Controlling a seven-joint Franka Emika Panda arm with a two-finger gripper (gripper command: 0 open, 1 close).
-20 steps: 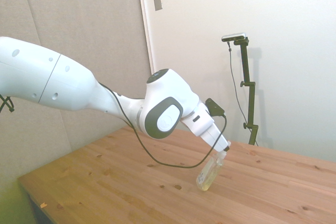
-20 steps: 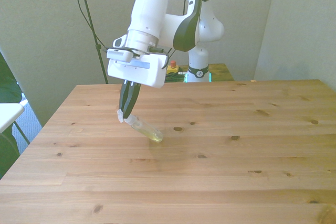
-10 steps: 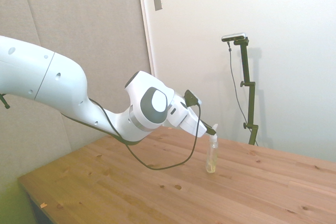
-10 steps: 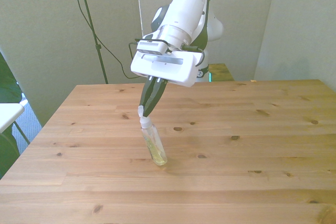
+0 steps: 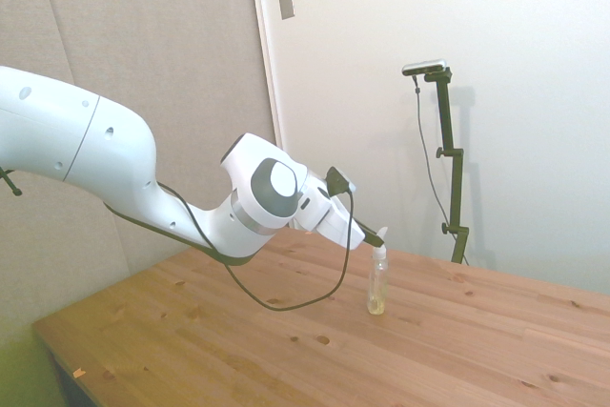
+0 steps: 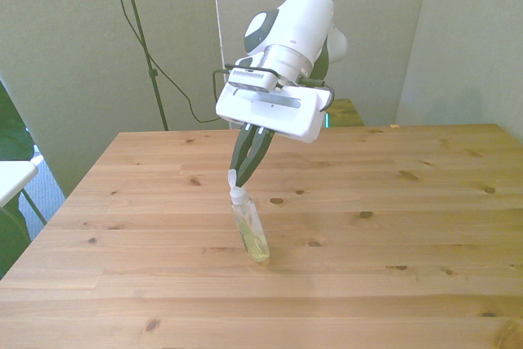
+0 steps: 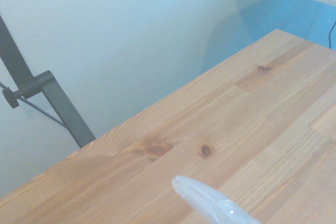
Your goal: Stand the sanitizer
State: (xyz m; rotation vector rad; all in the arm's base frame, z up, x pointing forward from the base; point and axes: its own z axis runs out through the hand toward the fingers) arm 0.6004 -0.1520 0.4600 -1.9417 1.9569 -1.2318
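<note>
Sanitizer (image 6: 249,230) stands tilted mid-counter (image 6: 392,226), a little pale yellow liquid at its base; fingers (image 6: 243,176) pinch its white pump top.

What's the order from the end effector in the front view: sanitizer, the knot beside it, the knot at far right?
1. Sanitizer, gripped by the end effector.
2. Near knot, just to the front view's right.
3. Far knot, at the far right.

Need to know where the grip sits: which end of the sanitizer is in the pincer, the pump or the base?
The pump end. The pincer is closed on the white nozzle of the sanitizer, while the base with the yellow liquid rests on the table.
</note>
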